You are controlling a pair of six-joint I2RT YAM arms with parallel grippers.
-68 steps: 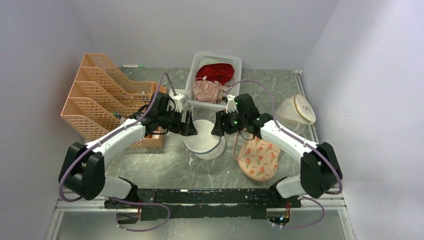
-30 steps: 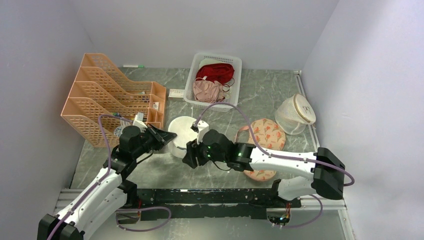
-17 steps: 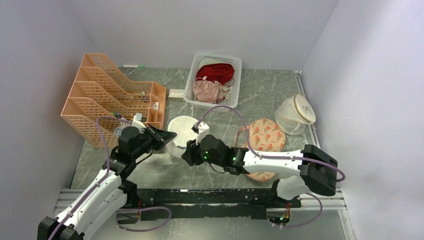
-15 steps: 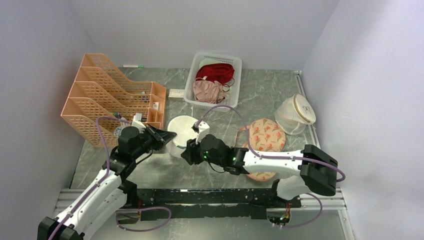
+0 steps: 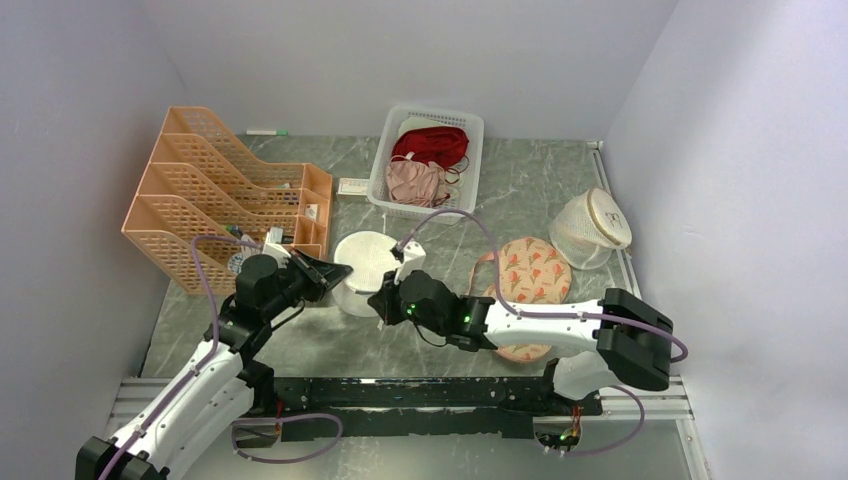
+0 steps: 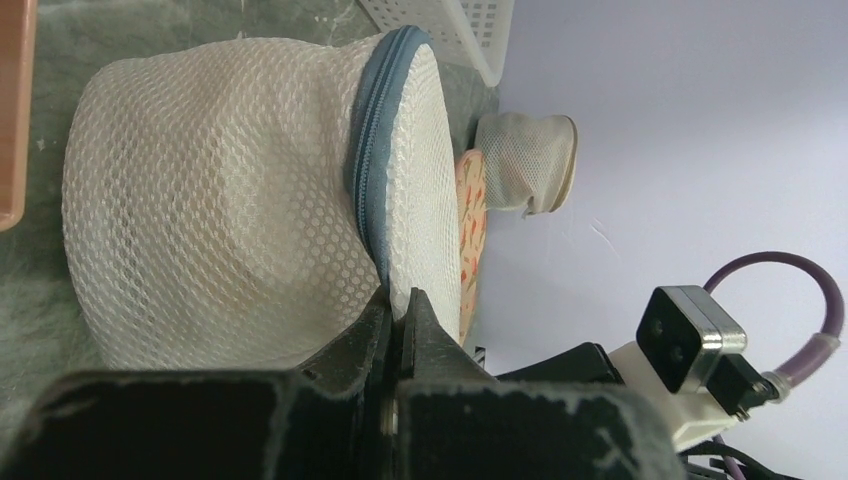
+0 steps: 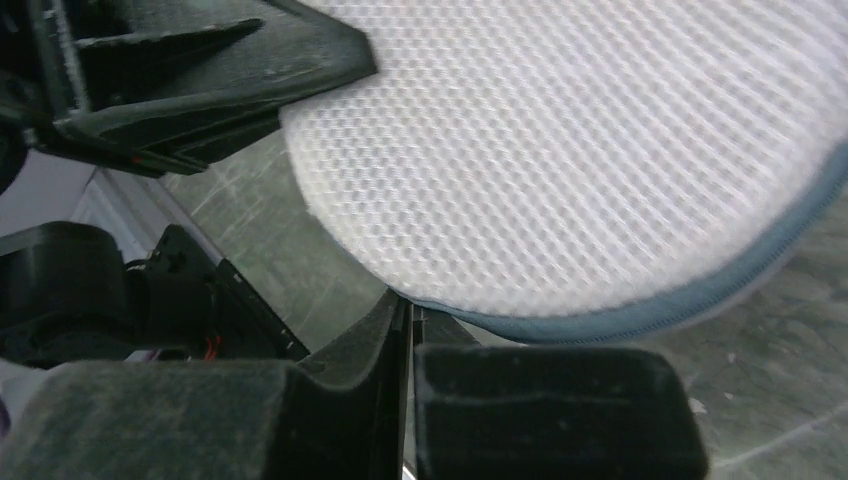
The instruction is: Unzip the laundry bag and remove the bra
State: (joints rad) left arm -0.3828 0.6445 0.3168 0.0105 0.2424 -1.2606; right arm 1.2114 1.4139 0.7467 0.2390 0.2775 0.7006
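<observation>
The laundry bag (image 5: 368,258) stands on the grey marbled table (image 5: 560,170), tipped a little so that its round white mesh face shows from above. In the left wrist view its dark blue-grey zipper rim (image 6: 372,150) runs down the bag's side and looks zipped along the stretch that shows. What lies inside the mesh cannot be made out.

The left tool (image 5: 338,270) is at the bag's left side. Its fingers are pressed together, and the left wrist view shows the tips (image 6: 400,305) clamped on the bag where the zipper rim ends.

The right tool (image 5: 382,298) is at the bag's near side, just below the rim. In the right wrist view its fingers are closed against each other, the tips (image 7: 410,305) touching the underside of the blue-grey rim. Whether anything is pinched between them cannot be told.

Beyond the bag stands a white basket (image 5: 470,150) holding a dark red garment (image 5: 432,143) and a pale pink garment (image 5: 414,182). To the bag's left is an orange file rack (image 5: 200,180). To its right a floral peach pouch (image 5: 527,278) lies flat, partly under the right arm. Further right of the bag, near the wall, sits a translucent round bag with a beige rim (image 5: 592,225)
</observation>
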